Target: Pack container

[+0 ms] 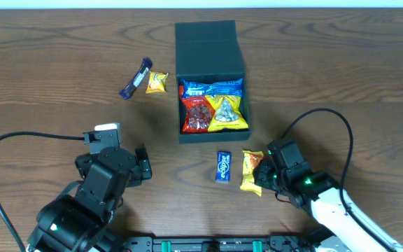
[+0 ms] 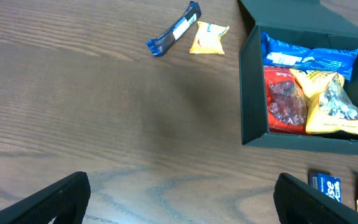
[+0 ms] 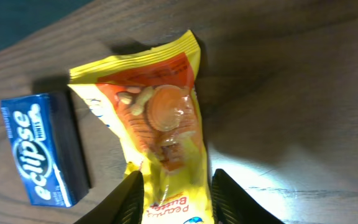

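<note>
The container (image 1: 178, 105) is a dark teal square box with its flap lid (image 1: 207, 49) folded back. Inside lie a blue packet (image 1: 212, 89), a red packet (image 1: 196, 114) and a yellow packet (image 1: 227, 112). In front of the box, a yellow-orange peanut butter snack packet (image 1: 251, 171) lies on the table. My right gripper (image 1: 263, 173) sits over its middle. In the right wrist view the fingers (image 3: 134, 193) press both sides of that packet (image 3: 160, 112). My left gripper (image 2: 181, 186) is wide open over bare wood, left of the box (image 2: 248, 93).
A blue Eclipse gum box (image 1: 222, 166) lies just left of the gripped packet, close to the left finger (image 3: 39, 149). A dark blue bar (image 1: 136, 78) and a small yellow packet (image 1: 157, 82) lie left of the container. Black cables loop by both arms.
</note>
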`<act>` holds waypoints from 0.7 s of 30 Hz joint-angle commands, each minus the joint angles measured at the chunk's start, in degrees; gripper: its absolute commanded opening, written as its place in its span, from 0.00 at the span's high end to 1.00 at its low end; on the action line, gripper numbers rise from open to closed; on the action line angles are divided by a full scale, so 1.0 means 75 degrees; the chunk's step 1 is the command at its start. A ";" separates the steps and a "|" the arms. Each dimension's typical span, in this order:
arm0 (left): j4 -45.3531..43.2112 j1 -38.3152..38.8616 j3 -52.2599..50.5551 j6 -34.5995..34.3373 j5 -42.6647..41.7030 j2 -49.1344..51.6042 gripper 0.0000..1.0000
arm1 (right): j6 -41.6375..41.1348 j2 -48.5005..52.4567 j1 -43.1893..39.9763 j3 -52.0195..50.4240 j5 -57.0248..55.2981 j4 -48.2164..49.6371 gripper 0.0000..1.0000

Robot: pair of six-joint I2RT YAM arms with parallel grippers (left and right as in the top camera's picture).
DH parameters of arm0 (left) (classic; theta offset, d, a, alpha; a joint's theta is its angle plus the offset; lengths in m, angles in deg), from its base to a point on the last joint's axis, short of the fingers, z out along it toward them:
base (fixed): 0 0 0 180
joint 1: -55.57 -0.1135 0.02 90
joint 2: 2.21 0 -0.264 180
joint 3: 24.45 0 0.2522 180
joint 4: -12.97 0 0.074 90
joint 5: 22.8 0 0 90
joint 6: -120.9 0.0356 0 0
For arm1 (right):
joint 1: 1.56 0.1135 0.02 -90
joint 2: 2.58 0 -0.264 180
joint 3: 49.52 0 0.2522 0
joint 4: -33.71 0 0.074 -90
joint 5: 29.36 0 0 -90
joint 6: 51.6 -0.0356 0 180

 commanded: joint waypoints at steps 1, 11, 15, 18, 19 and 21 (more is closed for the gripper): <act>0.0023 -0.0020 -0.0009 -0.0055 0.0052 0.0006 0.05 | 0.0157 0.0187 -0.0105 -0.0050 -0.0323 0.0050 0.66; 0.0023 -0.0020 -0.0009 -0.0058 0.0052 0.0006 0.04 | 0.0160 0.0769 -0.0105 -0.0050 -0.0565 0.0609 0.80; 0.0023 -0.0020 -0.0009 -0.0055 0.0052 0.0006 0.04 | 0.0157 0.0778 -0.0105 -0.0050 -0.0525 0.0682 0.84; 0.0023 -0.0020 -0.0009 -0.0055 0.0052 0.0006 0.05 | 0.0163 0.0778 -0.0105 -0.0047 -0.0388 0.0729 0.89; 0.0023 -0.0020 -0.0009 -0.0058 0.0052 0.0006 0.05 | 0.0160 0.0778 -0.0102 -0.0047 -0.0344 0.0772 0.89; 0.0023 -0.0020 -0.0009 -0.0055 0.0052 0.0006 0.05 | 0.0318 0.0778 -0.0105 -0.0038 -0.0187 0.0903 0.91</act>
